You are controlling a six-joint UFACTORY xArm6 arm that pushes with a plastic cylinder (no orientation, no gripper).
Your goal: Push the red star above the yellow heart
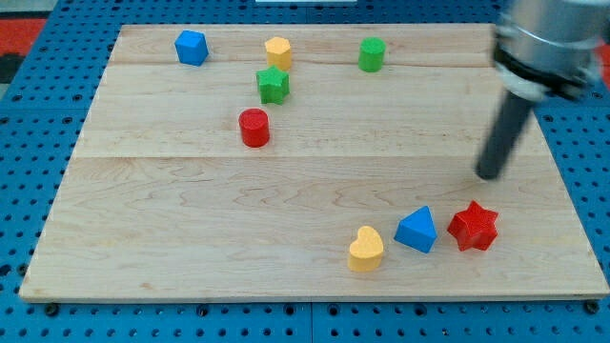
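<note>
The red star [474, 227] lies near the view's bottom right of the wooden board [191, 219]. The yellow heart [366, 250] lies to its left and slightly lower, with a blue triangular block [416, 230] between the two. My tip [489, 175] touches the board just above the red star, a little to its right, with a gap between them. The rod rises toward the view's top right.
A red cylinder [254, 128], a green star [273, 85], a yellow hexagonal block [278, 51], a blue block [192, 47] and a green cylinder [372, 54] lie in the board's upper part. A blue pegboard surrounds the board.
</note>
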